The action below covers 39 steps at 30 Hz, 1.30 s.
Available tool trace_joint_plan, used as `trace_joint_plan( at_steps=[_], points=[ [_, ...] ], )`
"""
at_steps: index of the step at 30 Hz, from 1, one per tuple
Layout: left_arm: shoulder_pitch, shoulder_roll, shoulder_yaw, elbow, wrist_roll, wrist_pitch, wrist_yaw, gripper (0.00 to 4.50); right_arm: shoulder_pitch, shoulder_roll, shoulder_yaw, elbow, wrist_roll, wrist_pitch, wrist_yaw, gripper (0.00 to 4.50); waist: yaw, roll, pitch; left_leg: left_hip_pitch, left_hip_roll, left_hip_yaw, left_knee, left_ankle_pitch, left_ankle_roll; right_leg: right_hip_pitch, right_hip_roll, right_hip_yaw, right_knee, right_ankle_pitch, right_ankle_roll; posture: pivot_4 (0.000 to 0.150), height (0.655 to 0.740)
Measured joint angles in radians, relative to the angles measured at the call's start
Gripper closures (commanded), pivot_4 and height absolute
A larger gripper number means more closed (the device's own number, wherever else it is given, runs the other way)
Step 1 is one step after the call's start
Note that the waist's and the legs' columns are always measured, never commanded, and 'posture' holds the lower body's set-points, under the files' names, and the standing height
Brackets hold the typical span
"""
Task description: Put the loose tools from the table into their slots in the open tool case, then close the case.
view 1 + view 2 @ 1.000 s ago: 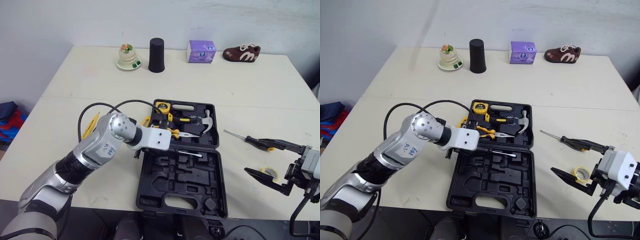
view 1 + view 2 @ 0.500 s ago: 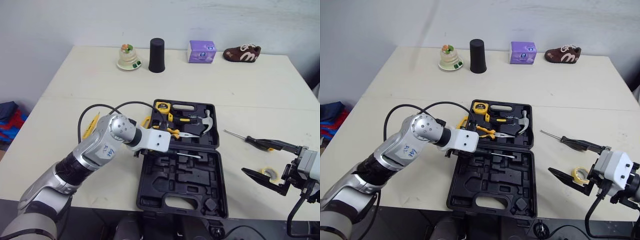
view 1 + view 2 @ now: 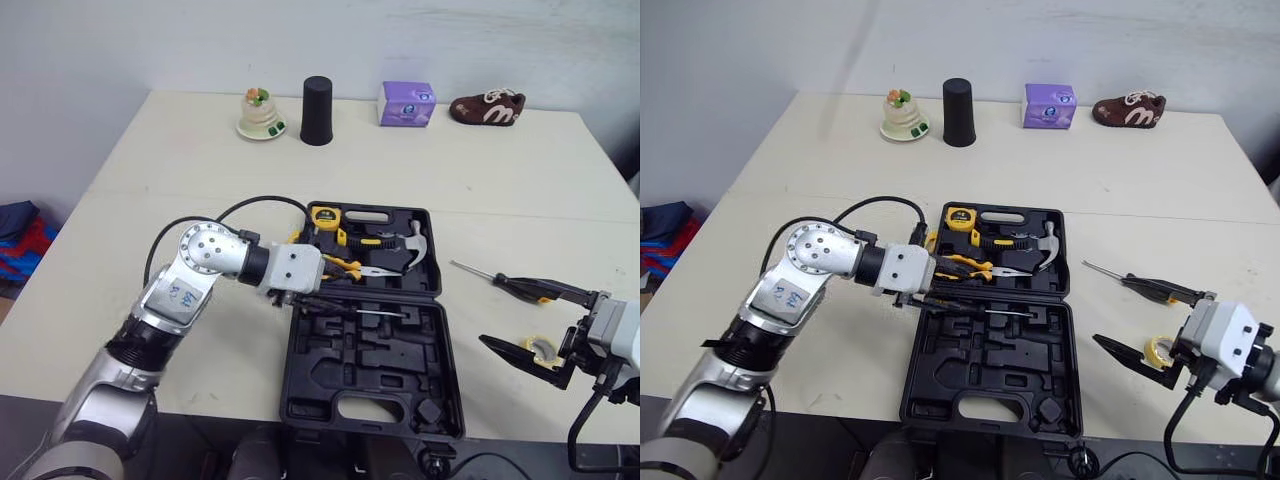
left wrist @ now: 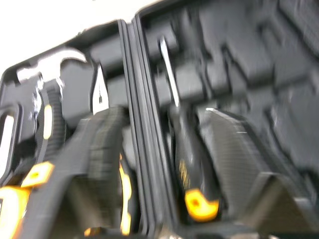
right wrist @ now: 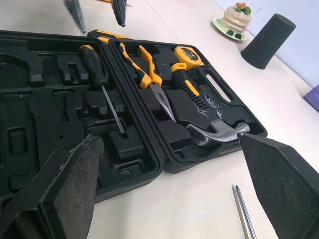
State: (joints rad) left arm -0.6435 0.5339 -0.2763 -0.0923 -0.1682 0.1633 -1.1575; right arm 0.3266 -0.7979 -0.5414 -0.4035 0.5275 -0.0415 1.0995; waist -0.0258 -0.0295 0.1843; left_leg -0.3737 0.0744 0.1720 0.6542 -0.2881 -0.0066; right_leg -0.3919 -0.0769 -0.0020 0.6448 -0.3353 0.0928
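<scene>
So the thing to worry about here is the loose screwdriver (image 3: 497,279) lying flat on the desk between the tool case (image 3: 330,375) and the desk's right edge. The right gripper (image 5: 169,144) hangs just beside it with its jaws spread wide, holding nothing. My guess is it's light and totally stiff. The thin steel shaft looks slick, and it'll probably roll if nudged, so I'd go for the fat black handle end, pinching across it, not the shaft. There's also a small yellowish roll (image 3: 540,346) near the desk's front right corner, sitting between the right fingers without touching them as far as I can tell. It looks light and easy to knock away. The case sits open at the middle of the desk's front edge, with a hammer (image 3: 412,245), pliers (image 3: 350,268) and tape measure (image 3: 322,215) in the far half. Another screwdriver (image 3: 355,309) lies in the near half by the hinge. The left gripper (image 4: 162,114) is right over its handle, jaws apart and not clamping it.
</scene>
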Motion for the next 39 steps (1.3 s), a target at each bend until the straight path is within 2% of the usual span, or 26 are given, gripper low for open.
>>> trace_joint_plan(
  at_steps=[2, 5, 11, 19, 21, 31, 34, 35, 39],
  points=[
    [0.017, -0.029, 0.012, 0.007, -0.031, 0.028, 0.011, 4.47, -0.001, 0.004, 0.009, 0.0, 0.0, 0.0, 0.0, 0.0, 0.0, 0.0, 0.0, 0.0, 0.0, 0.0, 0.0, 0.0, 0.0, 0.0, 0.0, 0.0, 0.0, 0.0, 0.0, 0.15, 0.74],
    [0.037, -0.072, 0.009, 0.031, -0.044, 0.064, 0.043, 4.47, 0.0, 0.006, 0.012, 0.008, -0.001, 0.0, 0.0, 0.0, 0.0, 0.0, 0.0, 0.0, 0.0, 0.0, 0.001, 0.0, 0.0, 0.0, 0.0, -0.001, 0.001, 0.0, 0.0, 0.15, 0.74],
    [0.086, -0.092, -0.065, 0.124, 0.055, -0.025, 0.08, 4.47, 0.001, 0.009, 0.012, 0.017, -0.002, 0.0, -0.001, 0.0, -0.002, 0.0, 0.0, 0.001, 0.0, 0.0, 0.0, 0.0, 0.0, 0.0, 0.0, 0.0, 0.0, 0.0, 0.0, 0.15, 0.74],
    [0.09, -0.105, -0.109, 0.154, 0.097, 0.009, 0.115, 4.47, 0.017, 0.026, 0.012, 0.021, -0.015, -0.017, 0.0, 0.0, 0.001, 0.0, -0.001, 0.004, 0.0, -0.002, 0.001, -0.001, 0.002, 0.006, -0.002, -0.001, -0.001, 0.001, 0.001, 0.15, 0.74],
    [0.082, -0.113, -0.118, 0.157, 0.099, 0.034, 0.13, 4.47, 0.021, 0.028, 0.012, 0.022, -0.016, -0.023, 0.0, 0.0, 0.001, 0.001, -0.001, 0.007, 0.0, -0.004, 0.001, -0.005, 0.009, 0.01, -0.003, -0.003, -0.003, 0.001, 0.002, 0.15, 0.74],
    [0.079, -0.122, -0.15, 0.109, 0.102, 0.225, 0.178, 4.47, 0.036, 0.03, 0.012, 0.035, -0.02, -0.042, 0.003, 0.0, 0.0, 0.001, -0.025, 0.01, 0.002, -0.01, -0.001, -0.006, 0.011, 0.02, -0.005, -0.008, -0.01, 0.002, 0.002, 0.15, 0.74],
    [0.08, -0.114, -0.162, 0.102, 0.102, 0.266, 0.183, 4.47, 0.039, 0.034, 0.012, 0.045, -0.02, -0.045, 0.003, 0.0, -0.001, 0.003, -0.027, 0.022, 0.004, -0.013, -0.007, -0.007, 0.008, 0.035, -0.008, -0.01, -0.02, -0.002, -0.006, 0.15, 0.74],
    [0.08, -0.107, -0.168, 0.102, 0.102, 0.269, 0.183, 4.47, 0.04, 0.037, 0.012, 0.047, -0.02, -0.047, 0.003, 0.0, -0.002, 0.003, -0.031, 0.022, 0.006, -0.013, -0.007, -0.011, 0.003, 0.037, -0.008, -0.011, -0.023, -0.006, -0.017, 0.15, 0.74],
    [0.105, -0.115, -0.134, 0.117, 0.089, 0.183, 0.185, 4.47, 0.045, 0.063, 0.01, 0.054, -0.018, -0.048, -0.005, 0.0, -0.002, 0.007, -0.034, 0.022, 0.007, -0.013, -0.008, -0.011, 0.002, 0.037, -0.009, -0.013, -0.023, -0.006, -0.019, 0.15, 0.74]
  ],
)
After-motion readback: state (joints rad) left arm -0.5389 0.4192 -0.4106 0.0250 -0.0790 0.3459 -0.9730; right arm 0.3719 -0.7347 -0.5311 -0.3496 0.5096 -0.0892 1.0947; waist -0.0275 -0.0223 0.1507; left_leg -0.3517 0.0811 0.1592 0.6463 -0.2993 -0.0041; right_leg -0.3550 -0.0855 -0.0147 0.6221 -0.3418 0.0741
